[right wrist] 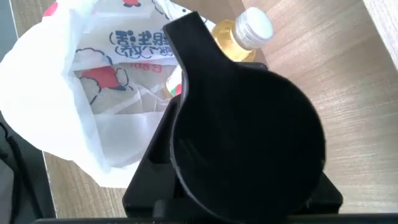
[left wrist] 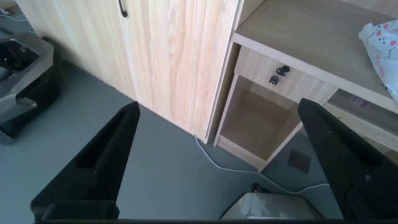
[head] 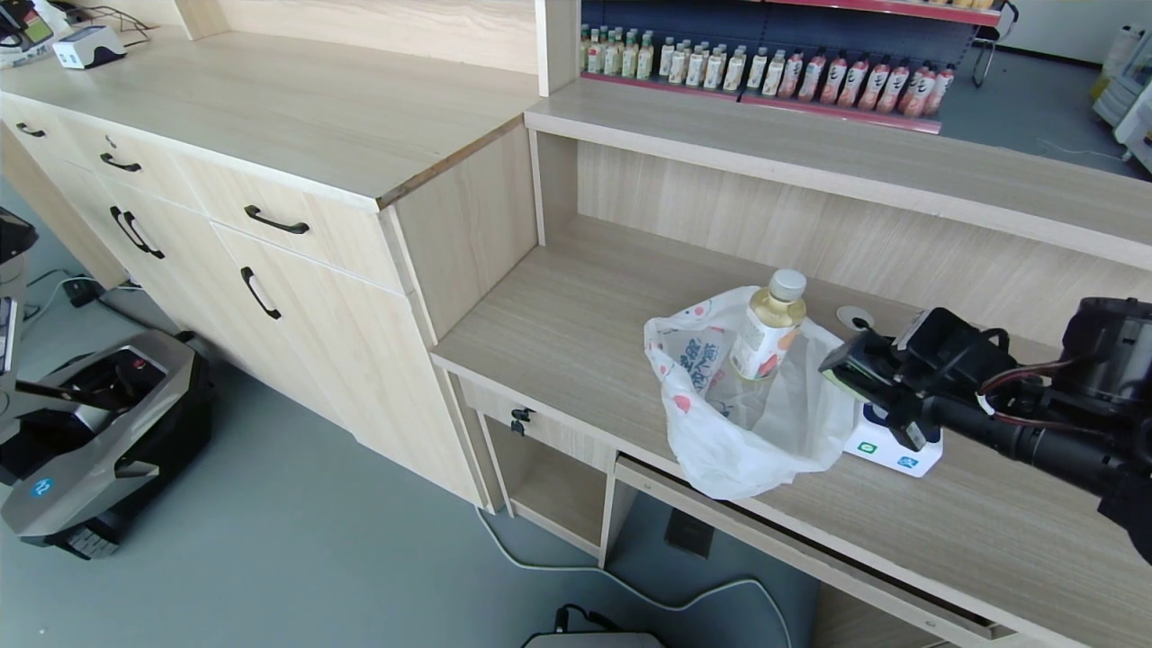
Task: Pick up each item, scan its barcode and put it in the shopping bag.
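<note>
Worktop's [head: 558, 333] carrying a bag [head: 747, 441], bottle [head: 765, 337] standing inside; right gripper's [head: 841, 367] hovering beside the bag, grip unclear; left gripper's [left wrist: 219, 104] gaping wide, empty.

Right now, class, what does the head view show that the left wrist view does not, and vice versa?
Head only: a white-capped bottle of yellow drink standing in the white plastic shopping bag, with a small white box beside it. Left wrist only: the left gripper, open. Both: that bag, the light wooden counter and the grey floor.
</note>
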`<state>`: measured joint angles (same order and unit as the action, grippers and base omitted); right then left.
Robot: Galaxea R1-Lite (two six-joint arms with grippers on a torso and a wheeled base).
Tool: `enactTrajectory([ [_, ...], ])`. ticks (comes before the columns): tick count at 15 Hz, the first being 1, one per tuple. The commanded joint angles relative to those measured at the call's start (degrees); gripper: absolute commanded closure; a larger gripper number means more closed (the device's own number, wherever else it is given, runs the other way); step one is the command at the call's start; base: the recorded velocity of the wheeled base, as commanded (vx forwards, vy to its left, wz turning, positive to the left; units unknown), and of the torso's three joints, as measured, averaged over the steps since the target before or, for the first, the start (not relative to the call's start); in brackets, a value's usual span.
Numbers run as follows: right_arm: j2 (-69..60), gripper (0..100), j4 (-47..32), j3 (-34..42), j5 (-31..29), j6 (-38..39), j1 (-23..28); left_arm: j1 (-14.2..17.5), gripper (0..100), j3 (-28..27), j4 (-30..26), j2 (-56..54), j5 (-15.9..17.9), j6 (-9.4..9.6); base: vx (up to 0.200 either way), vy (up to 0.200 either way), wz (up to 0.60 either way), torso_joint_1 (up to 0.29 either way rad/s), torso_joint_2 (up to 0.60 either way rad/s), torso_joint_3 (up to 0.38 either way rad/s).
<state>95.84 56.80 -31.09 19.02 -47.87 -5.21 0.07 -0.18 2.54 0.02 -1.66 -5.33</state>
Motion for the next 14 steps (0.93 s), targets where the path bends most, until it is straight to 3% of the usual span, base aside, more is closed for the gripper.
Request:
enactTrajectory([
  [1, 6.73, 100, 0.25, -1.52, 3.04, 3.31, -1.56, 0.01, 0, 0.01, 0.01, -0.02, -0.01, -0.03, 0.000, 0.000, 0.00, 0.000, 0.00, 0.000],
  [6, 15.34, 100, 4.29, -4.33, 4.80, 14.47, -4.55, 0.01, 0, 0.01, 0.01, -0.02, -0.01, -0.03, 0.000, 0.000, 0.00, 0.000, 0.00, 0.000],
  [14, 24.39, 100, 6.22, -10.22, 4.71, 19.13, -4.81, 0.01, 0, 0.01, 0.01, -0.02, -0.01, -0.03, 0.000, 0.000, 0.00, 0.000, 0.00, 0.000],
])
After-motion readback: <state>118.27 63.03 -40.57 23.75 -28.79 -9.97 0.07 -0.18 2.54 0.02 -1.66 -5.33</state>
